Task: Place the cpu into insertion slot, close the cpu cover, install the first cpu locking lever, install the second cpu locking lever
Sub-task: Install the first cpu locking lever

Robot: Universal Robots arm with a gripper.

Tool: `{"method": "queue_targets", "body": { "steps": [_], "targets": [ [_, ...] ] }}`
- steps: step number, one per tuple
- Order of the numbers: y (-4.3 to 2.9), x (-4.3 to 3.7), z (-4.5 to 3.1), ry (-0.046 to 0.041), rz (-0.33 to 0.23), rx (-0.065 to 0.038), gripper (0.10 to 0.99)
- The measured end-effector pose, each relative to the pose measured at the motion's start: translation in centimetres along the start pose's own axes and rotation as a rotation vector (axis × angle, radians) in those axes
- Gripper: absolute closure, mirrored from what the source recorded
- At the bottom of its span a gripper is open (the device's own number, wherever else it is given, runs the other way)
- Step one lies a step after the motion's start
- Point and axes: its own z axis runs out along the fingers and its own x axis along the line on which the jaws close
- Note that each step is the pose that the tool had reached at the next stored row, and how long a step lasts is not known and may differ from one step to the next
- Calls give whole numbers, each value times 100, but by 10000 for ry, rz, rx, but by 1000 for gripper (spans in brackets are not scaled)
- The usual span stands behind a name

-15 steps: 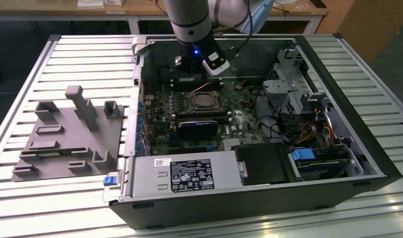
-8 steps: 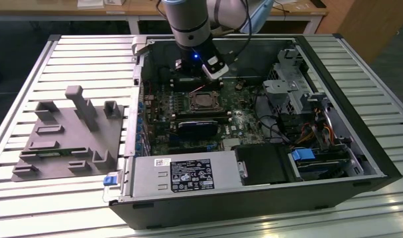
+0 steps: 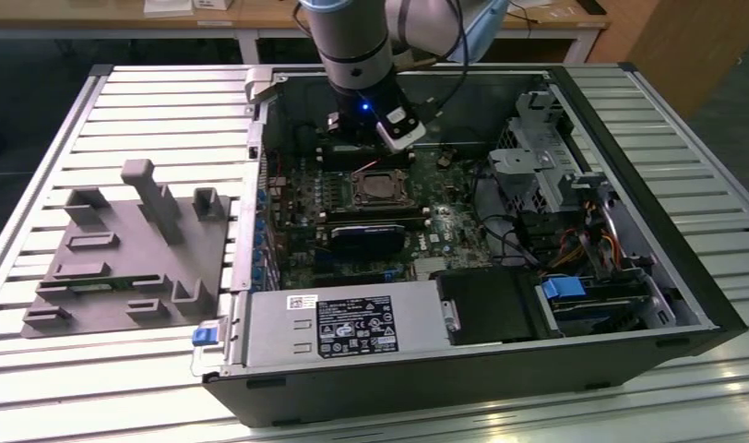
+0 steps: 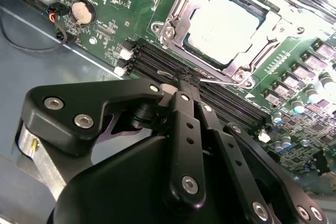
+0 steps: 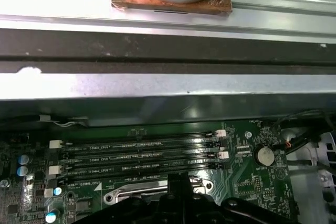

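The cpu (image 4: 223,22), a pale silvery square, lies in the insertion slot (image 3: 377,189) on the green motherboard. The cpu cover (image 4: 176,17), a silvery frame, lies flat around it. A thin wire locking lever (image 4: 223,81) runs along the socket edge nearest the memory slots. My gripper (image 4: 182,77) is shut, its black fingertips pressed together right at the end of that lever; whether it grips the wire I cannot tell. In the exterior view the gripper (image 3: 372,166) reaches down into the open case just behind the socket. In the first wrist view the gripper (image 5: 178,181) is beside the memory slots.
Long black memory slots (image 4: 157,61) lie between the gripper and the case wall. A coin battery (image 4: 81,11) and cables sit nearby. A grey power supply (image 3: 338,328) fills the case front, with a drive cage (image 3: 547,166) at the exterior view's right. A grey fixture (image 3: 128,249) stands outside at its left.
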Motion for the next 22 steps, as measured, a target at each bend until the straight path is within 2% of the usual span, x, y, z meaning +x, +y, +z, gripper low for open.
{"method": "queue_targets", "body": {
  "steps": [6,10,14,19,22],
  "targets": [
    [17,5,22,-12,21,6,984],
    [13,10,40,-87,6,-1,984],
    [7,22,63,-229,-30,-14,984],
    [8,53,83,-461,-85,-41,984],
    [9,70,94,-519,-83,-44,984]
  ]
}}
